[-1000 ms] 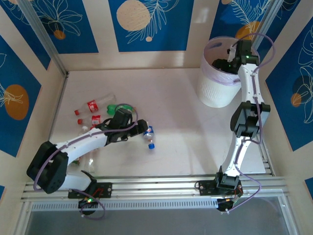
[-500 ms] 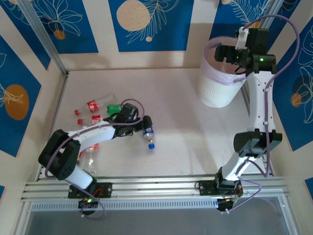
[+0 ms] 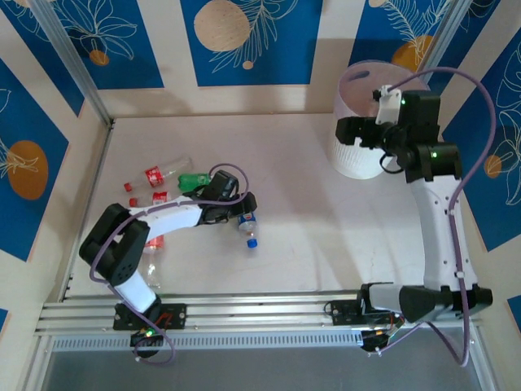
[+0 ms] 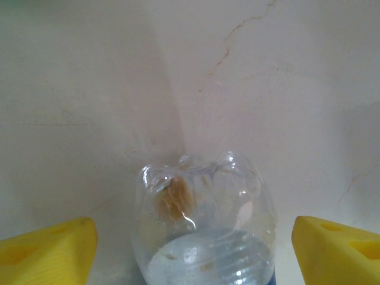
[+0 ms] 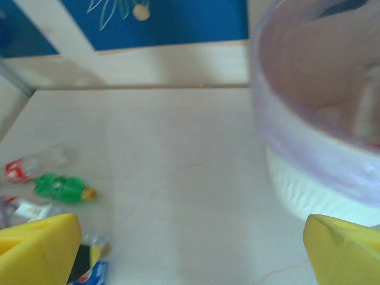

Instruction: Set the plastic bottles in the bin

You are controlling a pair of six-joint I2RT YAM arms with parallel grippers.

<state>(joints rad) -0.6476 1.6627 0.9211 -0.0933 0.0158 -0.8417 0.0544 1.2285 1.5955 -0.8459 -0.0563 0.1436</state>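
Note:
The blue-capped, blue-labelled bottle (image 3: pixel 248 227) lies on the table, its clear base (image 4: pixel 205 228) standing between the yellow fingers (image 4: pixel 50 249) of my left gripper (image 3: pixel 243 208). That gripper is open around the bottle's base without pinching it. More bottles lie to the left: a green one (image 3: pixel 193 180) (image 5: pixel 60 187) and clear red-labelled ones (image 3: pixel 157 173) (image 3: pixel 156 198). My right gripper (image 3: pixel 345 130) hangs open and empty just left of the bin (image 3: pixel 355 160), whose lilac liner (image 5: pixel 309 127) folds over the rim.
The left arm lies across part of the bottle group, and another clear bottle (image 3: pixel 151 264) sits near its elbow. Blue patterned walls enclose the table on three sides. An aluminium rail (image 3: pixel 260 309) runs along the near edge.
My right gripper has come up out of the bin and swung left and nearer, now outside its rim. My left gripper has edged right onto the blue bottle.

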